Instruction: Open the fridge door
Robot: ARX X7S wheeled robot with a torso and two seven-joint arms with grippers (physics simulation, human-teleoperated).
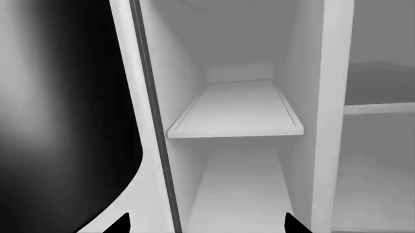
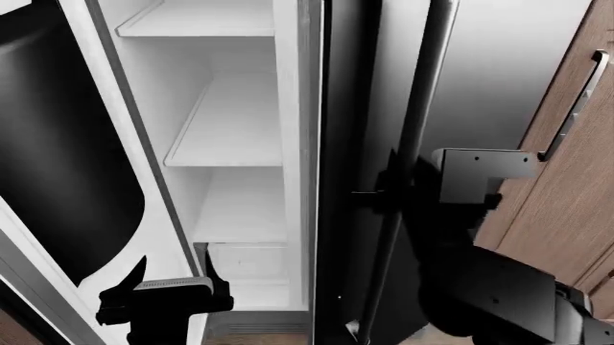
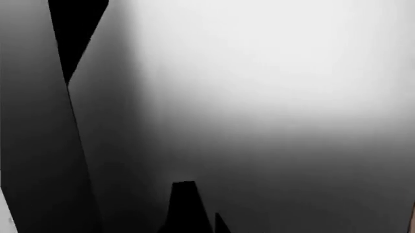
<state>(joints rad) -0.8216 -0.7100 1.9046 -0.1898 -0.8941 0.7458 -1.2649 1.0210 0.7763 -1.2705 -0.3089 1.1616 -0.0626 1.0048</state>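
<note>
The black fridge (image 2: 479,65) has its left door (image 2: 57,165) swung wide open, and the white shelves (image 2: 230,136) inside show. The right door is partly open, with its long bar handle (image 2: 422,108) in view. My left gripper (image 2: 175,277) is low in front of the open left compartment. In the left wrist view the left gripper (image 1: 207,224) is open, its fingertips (image 1: 123,224) wide apart with the door's inner rim (image 1: 152,145) passing between them, not pinched. My right gripper (image 2: 379,195) is against the partly open right door beside the handle. In the right wrist view its tips (image 3: 184,208) lie close together on bare glossy door (image 3: 259,97); the right gripper (image 3: 204,221) is shut on nothing.
A brown wooden cabinet (image 2: 566,194) with a slanted bar handle (image 2: 576,100) stands right of the fridge. My right arm's dark links (image 2: 479,280) fill the lower right. A white drawer (image 2: 249,262) sits at the fridge's bottom, and a divider wall (image 1: 331,121) separates the compartments.
</note>
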